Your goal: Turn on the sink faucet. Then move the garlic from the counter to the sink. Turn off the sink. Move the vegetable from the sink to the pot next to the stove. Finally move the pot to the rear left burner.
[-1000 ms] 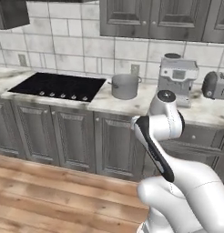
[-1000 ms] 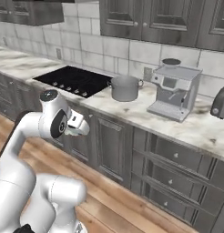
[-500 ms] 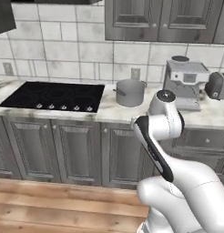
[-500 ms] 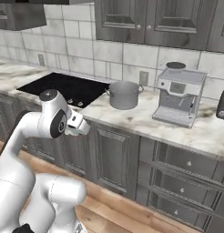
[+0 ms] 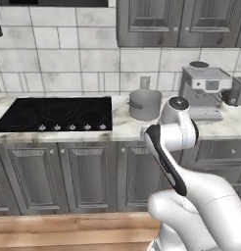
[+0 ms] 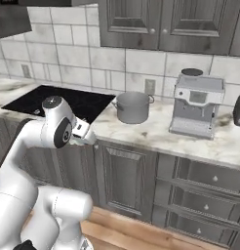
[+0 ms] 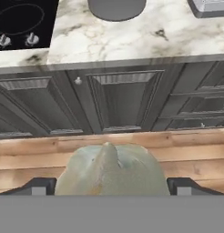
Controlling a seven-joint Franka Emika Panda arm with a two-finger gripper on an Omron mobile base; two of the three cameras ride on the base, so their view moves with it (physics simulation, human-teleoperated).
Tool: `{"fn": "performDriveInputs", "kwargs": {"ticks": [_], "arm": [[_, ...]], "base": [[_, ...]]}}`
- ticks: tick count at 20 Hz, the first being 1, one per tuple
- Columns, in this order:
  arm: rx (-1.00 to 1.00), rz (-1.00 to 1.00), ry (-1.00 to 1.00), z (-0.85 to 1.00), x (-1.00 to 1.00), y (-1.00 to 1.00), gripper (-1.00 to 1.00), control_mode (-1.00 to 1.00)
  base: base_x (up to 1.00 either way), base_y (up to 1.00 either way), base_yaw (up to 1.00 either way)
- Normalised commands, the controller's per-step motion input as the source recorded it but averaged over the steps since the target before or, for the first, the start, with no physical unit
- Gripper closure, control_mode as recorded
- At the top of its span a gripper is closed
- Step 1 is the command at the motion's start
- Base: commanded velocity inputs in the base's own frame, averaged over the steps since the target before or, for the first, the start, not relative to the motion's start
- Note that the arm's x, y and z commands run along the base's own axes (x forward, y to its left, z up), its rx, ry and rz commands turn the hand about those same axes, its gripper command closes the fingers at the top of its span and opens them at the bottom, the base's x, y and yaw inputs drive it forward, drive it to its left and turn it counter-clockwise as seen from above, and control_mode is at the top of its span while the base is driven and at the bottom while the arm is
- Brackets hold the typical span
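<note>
The gripper [image 7: 112,184] is clamped on the garlic [image 7: 111,169], a pale bulb wedged between the two dark fingertips [image 7: 38,185], hanging out in front of the cabinet doors [image 7: 118,98] over the wood floor [image 7: 186,152]. Up ahead of the jaws sits the grey pot [image 5: 145,104] on the marble counter [image 7: 145,38], just beside the black stove [image 5: 56,113], with a coffee machine [image 6: 197,106] further along. No brand, label or writing can be read on any of it.

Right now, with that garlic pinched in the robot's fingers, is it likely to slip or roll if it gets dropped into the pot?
The garlic looks rounded and bulbous with a small pointed tip, so it would probably roll a little once released. It seems firm, since it bulges between the fingers unsquashed. The pot has upright walls, likely enough to contain it.
</note>
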Motion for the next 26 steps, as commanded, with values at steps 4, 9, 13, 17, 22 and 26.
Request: {"fn": "performDriveInputs", "kwargs": {"ticks": [4,9,13,17,22,26], "arm": [[0.0,0.0,0.0,0.0,0.0,0.0,1.0,1.0],[0.0,0.0,0.0,0.0,0.0,0.0,1.0,1.0],[0.0,0.0,0.0,0.0,0.0,0.0,1.0,1.0],[0.0,0.0,0.0,0.0,0.0,0.0,1.0,1.0],[0.0,0.0,0.0,0.0,0.0,0.0,1.0,1.0],[0.0,0.0,0.0,0.0,0.0,0.0,1.0,1.0]], "base": [[0.54,0.58,-0.29],[0.58,0.63,-0.27],[0.57,0.64,-0.25],[0.59,0.5,-0.21],[0.57,0.4,-0.16],[0.5,0.4,-0.14]]}}
